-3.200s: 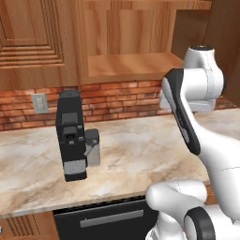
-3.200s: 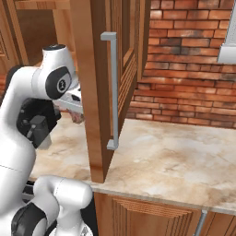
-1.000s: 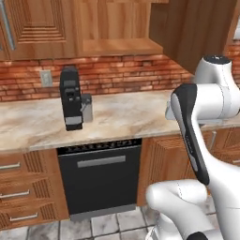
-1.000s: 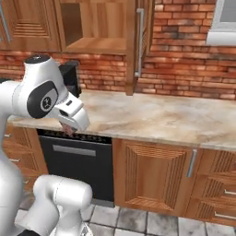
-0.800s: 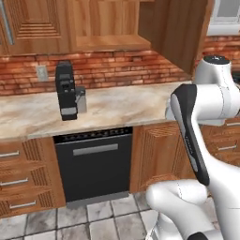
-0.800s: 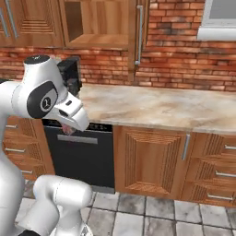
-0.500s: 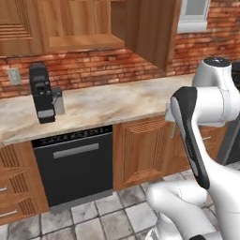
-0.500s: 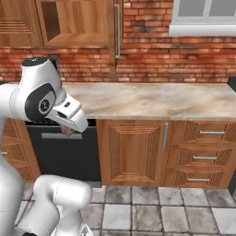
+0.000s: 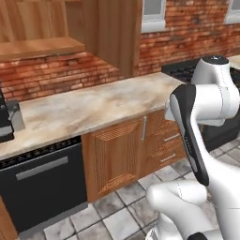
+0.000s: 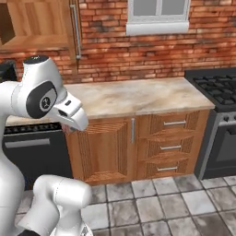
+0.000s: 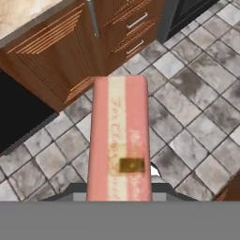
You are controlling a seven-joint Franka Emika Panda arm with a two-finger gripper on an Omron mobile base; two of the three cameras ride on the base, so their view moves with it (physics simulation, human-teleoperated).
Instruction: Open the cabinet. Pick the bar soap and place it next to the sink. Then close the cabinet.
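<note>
The bar soap [image 11: 119, 140], a pale pink block with darker red edges, stands lengthwise in the hand view, with my gripper [image 11: 119, 190] shut on its lower end over the tiled floor. In the right base view the hand [image 10: 70, 120] hangs in front of the counter edge, and a bit of pink shows beneath it. The cabinet stands open: its door [image 9: 117, 33] swings out above the counter beside the bare shelf [image 9: 37, 47]. The door and its silver bar handle [image 10: 75, 30] also appear at the top left of the right base view. The sink is out of view.
A marble counter [image 10: 138, 97] runs over wooden doors and drawers [image 10: 170, 147]. A black dishwasher [image 9: 42, 183] sits at the left with the coffee machine [image 9: 4, 122] above it. A black stove [image 10: 216, 87] stands at the right, and a window [image 10: 159, 14] is set in the brick wall.
The whole picture has shifted: the base has backed away from the counter and turned right. The coffee machine slid to the left edge and the stove came into view. The soap stays in the grip.
</note>
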